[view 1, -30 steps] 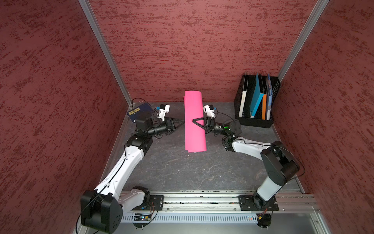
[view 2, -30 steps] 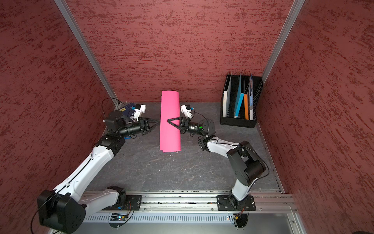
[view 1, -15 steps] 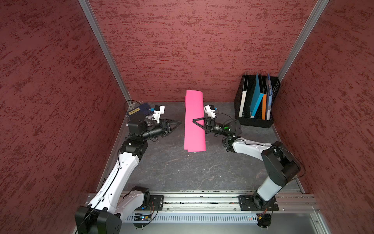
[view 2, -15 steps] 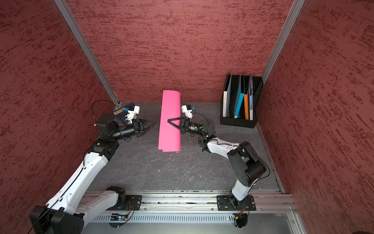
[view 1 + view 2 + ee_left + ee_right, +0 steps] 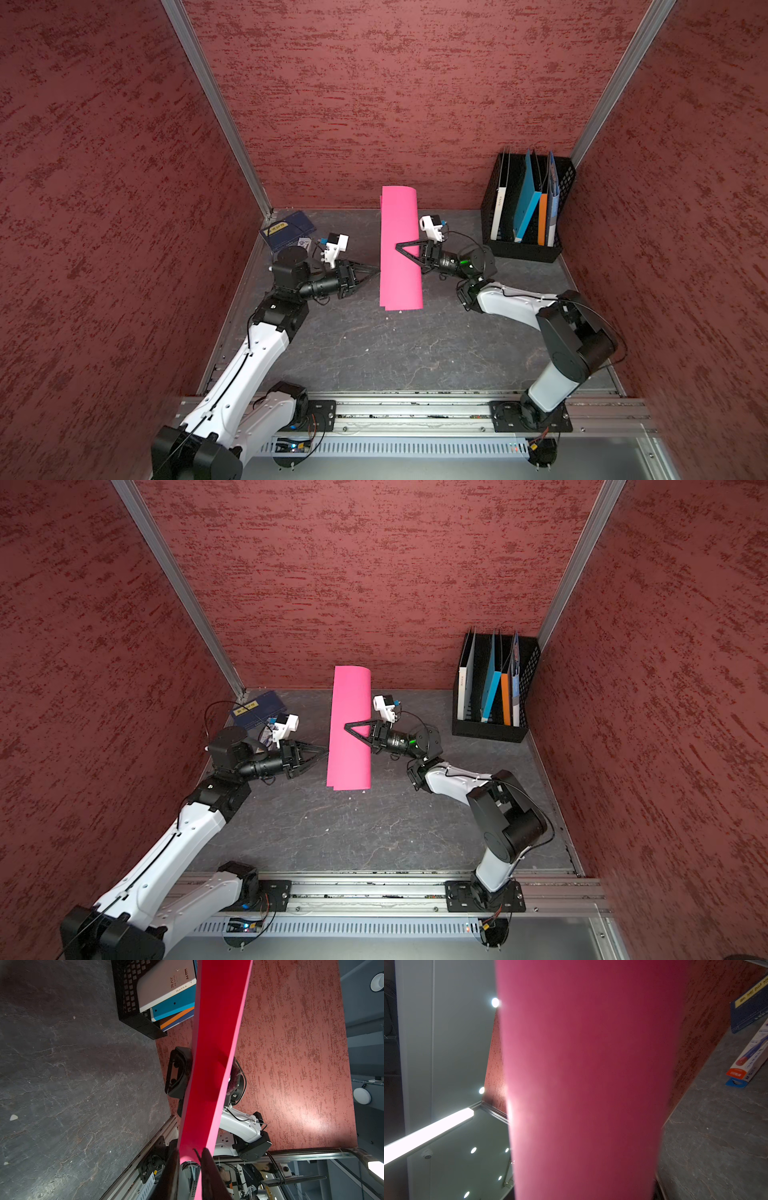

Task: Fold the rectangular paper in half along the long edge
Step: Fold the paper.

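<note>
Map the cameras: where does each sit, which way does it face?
Top views: high over the front rail, looking down toward the back wall; both arms, left gripper, right gripper and pink paper show.
Left wrist: on the left arm, facing the right arm; own fingers show.
Right wrist: on the right arm, paper fills it close-up; own body barely shows.
Shared: paper everywhere; file rack in left wrist and top views; navy booklet in right wrist and top views.

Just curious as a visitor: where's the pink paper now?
In both top views the pink paper is held up over the table, near the middle, with the left gripper at one long edge, the right gripper gripping from the other.
</note>
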You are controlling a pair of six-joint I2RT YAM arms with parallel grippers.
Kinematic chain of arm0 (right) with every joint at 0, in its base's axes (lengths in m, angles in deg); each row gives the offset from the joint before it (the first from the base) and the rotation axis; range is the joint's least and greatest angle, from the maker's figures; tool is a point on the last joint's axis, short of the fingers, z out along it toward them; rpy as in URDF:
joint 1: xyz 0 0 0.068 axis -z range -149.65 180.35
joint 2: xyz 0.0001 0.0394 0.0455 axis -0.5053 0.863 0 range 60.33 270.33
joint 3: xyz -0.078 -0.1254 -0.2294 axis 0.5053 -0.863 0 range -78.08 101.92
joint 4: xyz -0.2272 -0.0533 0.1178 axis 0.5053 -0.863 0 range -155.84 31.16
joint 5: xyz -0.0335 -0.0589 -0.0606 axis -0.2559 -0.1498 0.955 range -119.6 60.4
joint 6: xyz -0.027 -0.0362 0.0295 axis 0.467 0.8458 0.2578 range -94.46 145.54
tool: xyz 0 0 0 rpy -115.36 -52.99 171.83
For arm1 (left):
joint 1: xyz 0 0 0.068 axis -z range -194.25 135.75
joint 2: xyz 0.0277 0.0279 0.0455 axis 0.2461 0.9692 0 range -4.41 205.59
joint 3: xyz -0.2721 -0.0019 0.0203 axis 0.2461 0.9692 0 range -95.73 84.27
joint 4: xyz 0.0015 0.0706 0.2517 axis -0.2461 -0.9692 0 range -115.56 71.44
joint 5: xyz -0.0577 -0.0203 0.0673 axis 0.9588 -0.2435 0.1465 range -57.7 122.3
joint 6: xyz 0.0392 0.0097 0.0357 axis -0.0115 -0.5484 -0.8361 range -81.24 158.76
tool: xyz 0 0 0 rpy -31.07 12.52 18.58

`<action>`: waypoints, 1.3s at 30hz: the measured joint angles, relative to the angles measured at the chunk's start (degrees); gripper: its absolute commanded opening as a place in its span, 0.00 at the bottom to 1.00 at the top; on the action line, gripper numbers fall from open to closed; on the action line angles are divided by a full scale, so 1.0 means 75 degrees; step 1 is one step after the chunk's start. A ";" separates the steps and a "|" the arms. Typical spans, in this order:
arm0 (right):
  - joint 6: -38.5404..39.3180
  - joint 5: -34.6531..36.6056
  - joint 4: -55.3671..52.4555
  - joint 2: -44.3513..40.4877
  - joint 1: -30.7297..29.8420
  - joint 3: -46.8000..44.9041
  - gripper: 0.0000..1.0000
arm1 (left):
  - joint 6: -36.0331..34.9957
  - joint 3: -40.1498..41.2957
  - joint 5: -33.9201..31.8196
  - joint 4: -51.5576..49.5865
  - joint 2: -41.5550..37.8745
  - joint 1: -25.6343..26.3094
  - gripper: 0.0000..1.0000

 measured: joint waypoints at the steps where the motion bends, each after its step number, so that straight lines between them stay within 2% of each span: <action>1: 0.0000 0.0000 -0.0009 0.0000 0.0000 0.0000 0.45 | -0.0003 -0.0003 -0.0003 -0.0017 -0.0017 0.0035 0.21; 16: -0.0003 0.0006 -0.0032 0.0000 0.0009 0.0000 0.45 | -0.0347 -0.0172 -0.0032 -0.0924 -0.0423 0.0052 0.21; 39: -0.0020 0.0052 -0.0035 0.0000 0.0009 -0.0003 0.47 | -0.0259 -0.0163 -0.0108 -0.0574 -0.0122 0.0099 0.22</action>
